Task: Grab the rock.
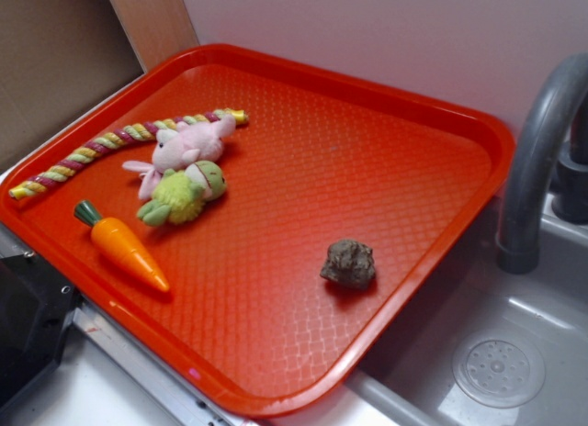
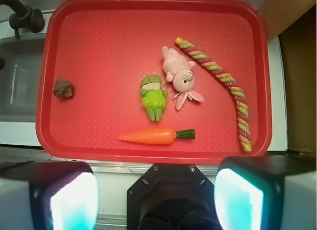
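The rock (image 1: pixel 349 263) is a small lumpy brown-grey stone lying alone on the red tray (image 1: pixel 322 141), near the edge beside the sink. From the wrist it shows as the rock (image 2: pixel 63 88) far left on the tray (image 2: pixel 99 36). My gripper (image 2: pixel 156 200) hangs high above, off the tray's long edge on the carrot's side, well away from the rock. Its two fingers (image 2: pixel 74 200) stand wide apart with nothing between them. The gripper does not show in the exterior view.
On the tray lie an orange toy carrot (image 2: pixel 156 136), a green plush toy (image 2: pixel 153 97), a pink plush bunny (image 2: pixel 181 76) and a twisted rope toy (image 2: pixel 223 81). A grey sink (image 1: pixel 496 353) with a faucet (image 1: pixel 537 160) borders the rock's side.
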`<state>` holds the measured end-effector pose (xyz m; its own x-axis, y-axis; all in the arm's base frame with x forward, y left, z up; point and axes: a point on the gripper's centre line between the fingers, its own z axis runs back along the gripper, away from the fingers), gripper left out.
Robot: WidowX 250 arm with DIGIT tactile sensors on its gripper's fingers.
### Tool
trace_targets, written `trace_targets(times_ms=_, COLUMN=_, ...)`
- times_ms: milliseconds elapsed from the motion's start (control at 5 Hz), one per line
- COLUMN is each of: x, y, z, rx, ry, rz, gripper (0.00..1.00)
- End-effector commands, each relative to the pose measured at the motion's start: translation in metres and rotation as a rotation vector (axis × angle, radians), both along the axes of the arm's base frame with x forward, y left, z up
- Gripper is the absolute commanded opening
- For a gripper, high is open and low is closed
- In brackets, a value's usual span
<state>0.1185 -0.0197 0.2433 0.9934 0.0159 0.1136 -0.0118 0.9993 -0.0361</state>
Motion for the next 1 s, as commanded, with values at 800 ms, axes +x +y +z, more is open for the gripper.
trace_targets(times_ms=800, x=0.095, y=-0.100, z=-0.119, rx=-0.042, ry=-0.154, rz=-1.007, gripper=1.00)
